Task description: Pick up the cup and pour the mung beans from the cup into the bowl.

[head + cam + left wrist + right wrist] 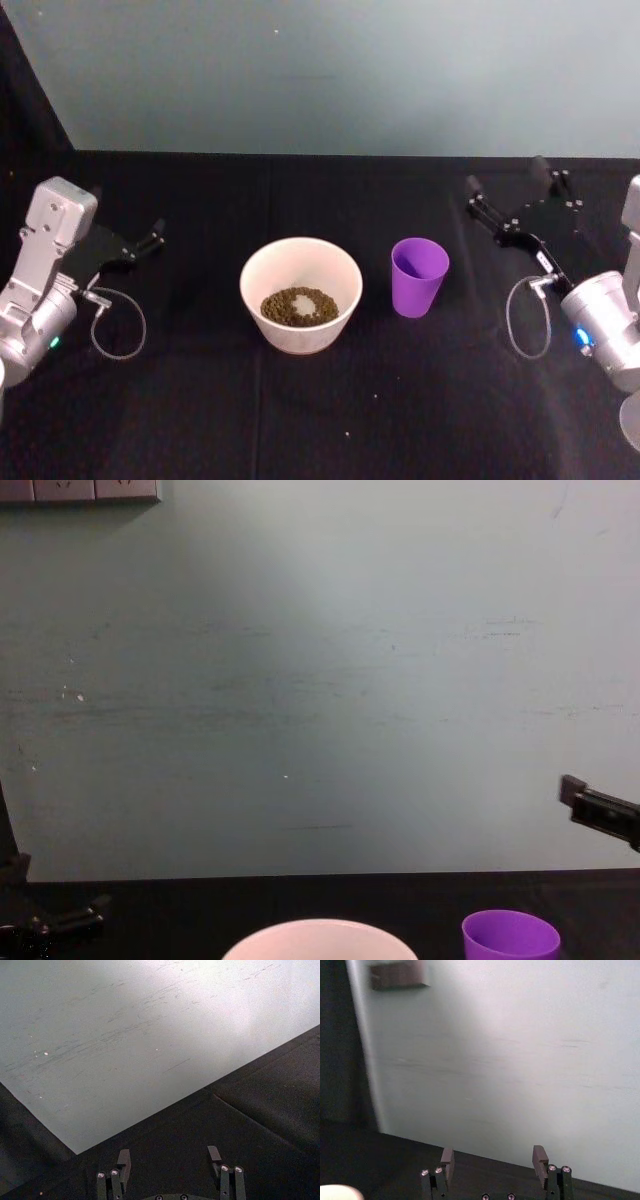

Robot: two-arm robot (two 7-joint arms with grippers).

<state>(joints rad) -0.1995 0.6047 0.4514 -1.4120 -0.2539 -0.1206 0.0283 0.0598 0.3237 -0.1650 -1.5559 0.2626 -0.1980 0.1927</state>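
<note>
The white bowl [300,335] sits at the table's middle, with a ring of mung beans [300,306] on its bottom. Just right of it the purple cup [419,280] stands upright, and the part of its inside that shows is plain purple. My right gripper [505,175] hovers open to the right of the cup and farther back, touching nothing. At the table's left side my left gripper [150,240] is open too, well clear of the bowl. The chest view catches the bowl's rim [320,940] and the cup's top [510,940] at its lower edge.
A black cloth [320,420] covers the table, and a pale grey-green wall [330,70] rises right behind it. Loose cable loops [118,335] hang from the left wrist and the right wrist [528,318].
</note>
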